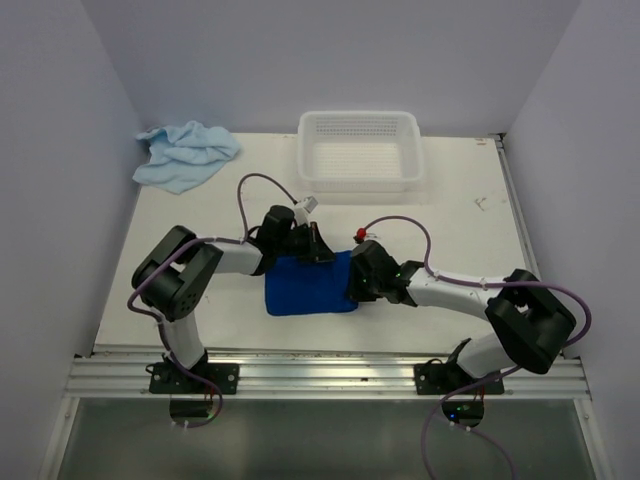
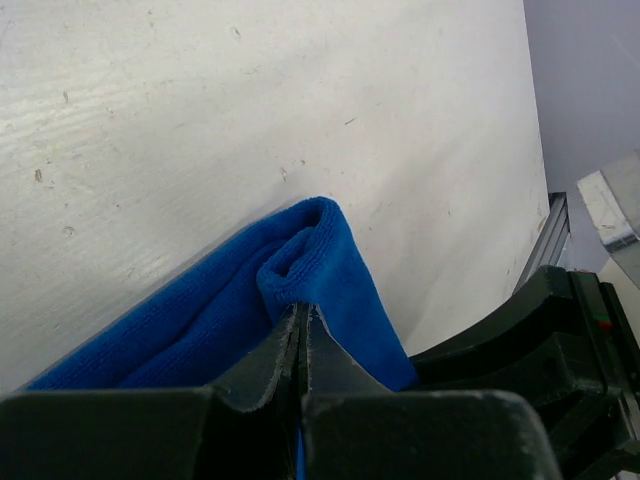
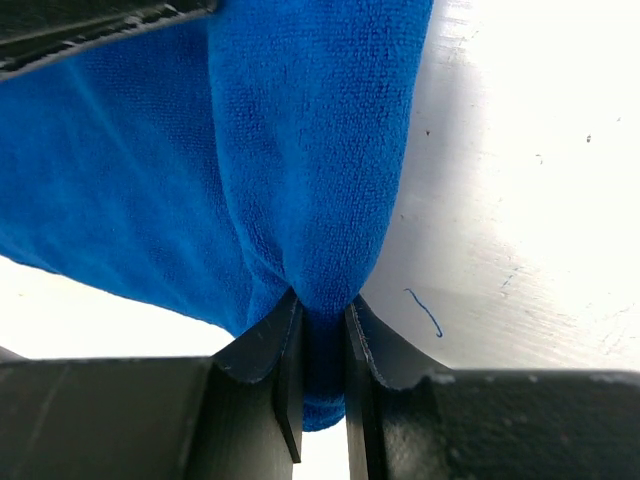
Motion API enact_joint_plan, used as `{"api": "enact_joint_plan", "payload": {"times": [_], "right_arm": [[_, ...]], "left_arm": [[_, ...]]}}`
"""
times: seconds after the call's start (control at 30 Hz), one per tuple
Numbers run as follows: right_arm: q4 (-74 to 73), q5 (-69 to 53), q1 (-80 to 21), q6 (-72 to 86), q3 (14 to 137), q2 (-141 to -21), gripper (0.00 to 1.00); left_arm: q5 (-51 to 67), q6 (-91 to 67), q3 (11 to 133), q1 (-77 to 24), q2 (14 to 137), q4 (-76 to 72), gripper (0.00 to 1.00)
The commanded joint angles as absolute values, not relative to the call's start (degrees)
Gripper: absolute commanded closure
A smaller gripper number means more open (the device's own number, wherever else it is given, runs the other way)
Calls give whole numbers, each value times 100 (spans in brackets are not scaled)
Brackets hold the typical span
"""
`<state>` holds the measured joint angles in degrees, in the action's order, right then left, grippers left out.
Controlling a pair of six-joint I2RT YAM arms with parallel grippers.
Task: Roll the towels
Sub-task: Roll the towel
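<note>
The dark blue towel point(image 3: 300, 150) is soft, matt terry cloth; the bench point(image 2: 250, 100) is matt white and scuffed; the basket point(image 1: 360, 183) is perforated white plastic.

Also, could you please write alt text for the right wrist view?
The right gripper is shut on a bunched fold of the dark blue towel, which fans out above it over the white table.

Top view: dark blue towel point(image 1: 310, 288) edges covered by left gripper point(image 1: 322, 252), right gripper point(image 1: 352, 283); pinch points hidden. Wrist views: towel cropped by frame edges.
</note>
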<state>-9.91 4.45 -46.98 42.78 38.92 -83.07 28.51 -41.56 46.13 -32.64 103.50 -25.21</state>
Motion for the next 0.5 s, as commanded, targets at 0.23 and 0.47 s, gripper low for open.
{"api": "enact_joint_plan", "payload": {"times": [0.23, 0.47], "right_arm": [[-1722, 774, -4764, 3700, 4157, -8218, 100], [-2170, 1256, -5053, 3489, 4561, -8314, 100]], "left_arm": [[3094, -4395, 4720, -3234, 10643, -2935, 100], [3085, -4421, 4799, -3234, 10819, -2988, 100]]}}
